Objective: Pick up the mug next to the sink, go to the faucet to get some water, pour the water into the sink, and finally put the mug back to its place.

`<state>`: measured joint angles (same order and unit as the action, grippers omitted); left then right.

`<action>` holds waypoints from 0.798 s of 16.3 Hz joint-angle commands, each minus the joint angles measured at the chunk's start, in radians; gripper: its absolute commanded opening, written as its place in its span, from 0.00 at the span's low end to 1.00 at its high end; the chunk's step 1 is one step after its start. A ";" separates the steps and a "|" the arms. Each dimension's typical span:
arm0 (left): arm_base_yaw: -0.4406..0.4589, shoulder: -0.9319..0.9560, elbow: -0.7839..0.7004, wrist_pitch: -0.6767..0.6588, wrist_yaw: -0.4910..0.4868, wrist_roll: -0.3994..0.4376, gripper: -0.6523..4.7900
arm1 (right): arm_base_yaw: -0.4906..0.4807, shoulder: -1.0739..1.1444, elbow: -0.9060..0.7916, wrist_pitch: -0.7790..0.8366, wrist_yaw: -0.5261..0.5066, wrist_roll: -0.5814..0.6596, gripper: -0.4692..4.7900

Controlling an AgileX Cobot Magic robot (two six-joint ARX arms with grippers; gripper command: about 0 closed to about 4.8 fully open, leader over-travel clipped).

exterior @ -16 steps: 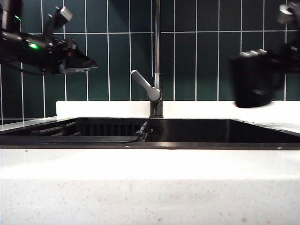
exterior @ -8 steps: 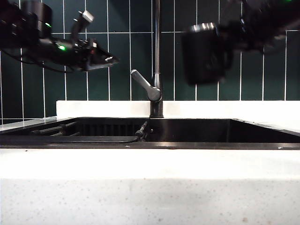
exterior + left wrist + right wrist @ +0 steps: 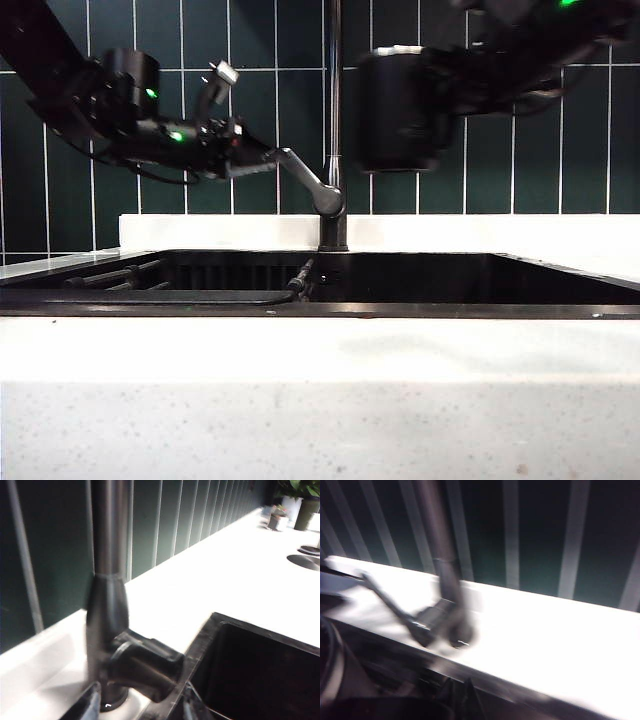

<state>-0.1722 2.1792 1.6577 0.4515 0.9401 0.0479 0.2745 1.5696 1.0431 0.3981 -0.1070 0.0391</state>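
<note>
The black mug with its silver rim hangs upright in the air just right of the faucet pipe, above the sink. My right gripper is shut on it from the right; in the right wrist view only the mug's dark rim shows, beside the gripper. My left gripper stands open at the tip of the grey lever. In the left wrist view its fingers flank the lever in front of the faucet. No water is visible.
A dark ribbed rack and a hose lie in the sink's left part. Dark green tiles close the back. Potted plants and a round dark inset sit far along the white counter.
My right gripper carried the mug left and upward from the right edge to the faucet pipe. My left gripper moved right to the lever's tip.
</note>
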 commanded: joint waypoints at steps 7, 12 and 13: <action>-0.009 0.048 0.087 0.018 0.003 0.024 0.51 | 0.082 0.102 0.230 -0.090 -0.029 0.043 0.09; -0.021 0.088 0.123 0.053 0.007 0.022 0.51 | 0.085 0.102 0.333 -0.183 -0.052 0.040 0.09; -0.023 0.088 0.123 0.087 0.022 0.006 0.51 | 0.085 0.102 0.333 -0.193 -0.052 0.040 0.09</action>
<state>-0.1890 2.2738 1.7733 0.4854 0.9398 0.0704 0.3584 1.6814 1.3682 0.1944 -0.1513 0.0719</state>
